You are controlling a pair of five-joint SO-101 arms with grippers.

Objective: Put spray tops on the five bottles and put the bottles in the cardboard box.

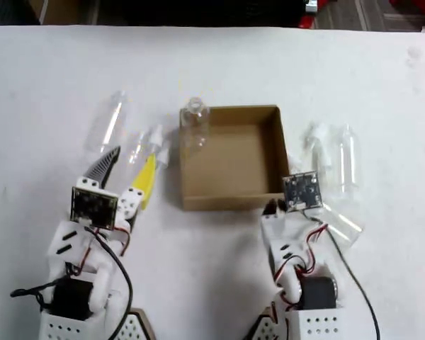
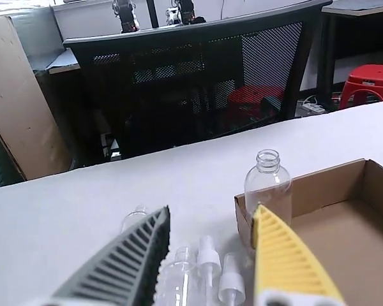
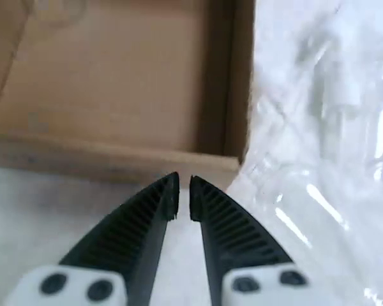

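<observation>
Bottle [image 1: 195, 122], open-necked, stands at cardboard box [image 1: 230, 110] corner; left tool [image 2: 212, 213] gapes empty, right tool [image 3: 184, 182] nearly closed.

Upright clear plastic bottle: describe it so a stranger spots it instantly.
Find the brown cardboard box on the white table. At its far left corner stands the clear plastic bottle. Unlike the clear bottles lying flat on either side, it is upright and uncapped.
</observation>
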